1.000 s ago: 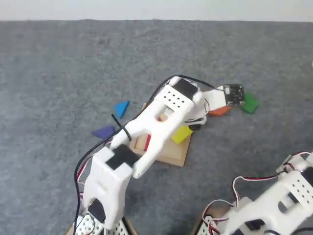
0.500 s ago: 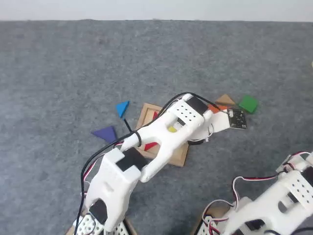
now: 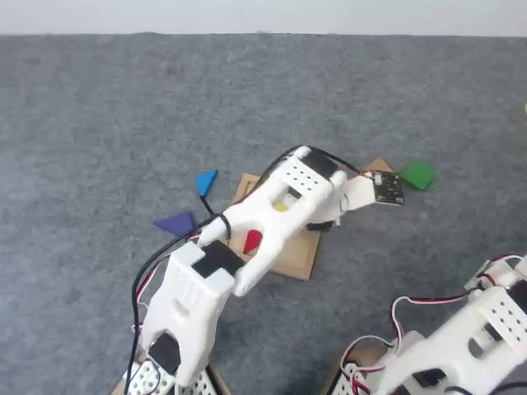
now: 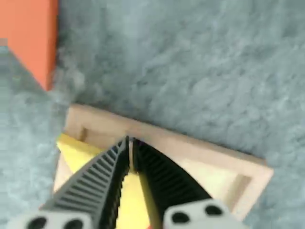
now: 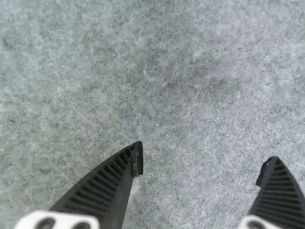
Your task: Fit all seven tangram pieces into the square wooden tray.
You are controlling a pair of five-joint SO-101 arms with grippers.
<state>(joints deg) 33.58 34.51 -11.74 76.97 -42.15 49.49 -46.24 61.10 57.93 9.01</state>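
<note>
The yellow tangram piece point(image 4: 76, 151) is seen with its tip resting on the rim of the square wooden tray point(image 4: 200, 145), directly beneath the left jaws, which are pressed together with nothing pinched. The left arm point(image 3: 272, 216) is judged far nearer. The right jaws are spread wide over the fuzzy grey felt of the desk point(image 5: 190, 57). A smooth orange piece point(image 4: 33, 38) lies just outside the pale raw-wood rim.
</note>
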